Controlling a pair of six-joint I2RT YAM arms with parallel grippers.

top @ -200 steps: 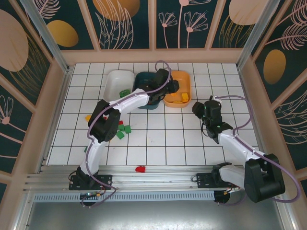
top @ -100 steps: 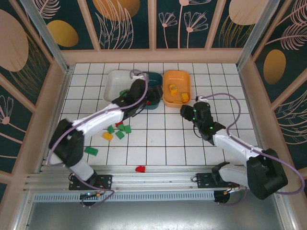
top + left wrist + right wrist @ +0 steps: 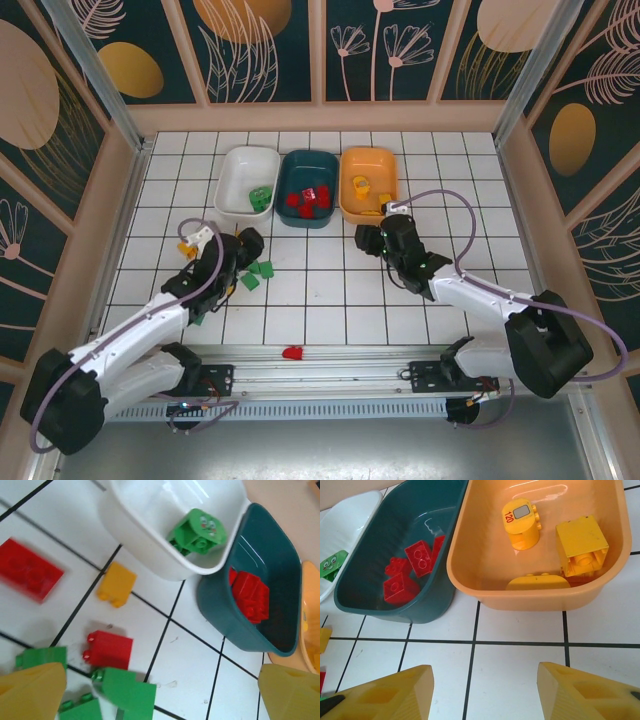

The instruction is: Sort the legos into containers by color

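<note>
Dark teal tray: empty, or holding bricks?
Holding bricks. The dark teal tray has several red bricks lying inside it, clear in the right wrist view.

The number 120 is printed in red on the top of a rounded yellow brick (image 3: 521,522), which lies in the orange tray (image 3: 470,575) at the right end of the far row. A green brick (image 3: 197,530) in the white tray (image 3: 145,555) at the left end bears a printed cartoon face. No other writing can be read.
</note>
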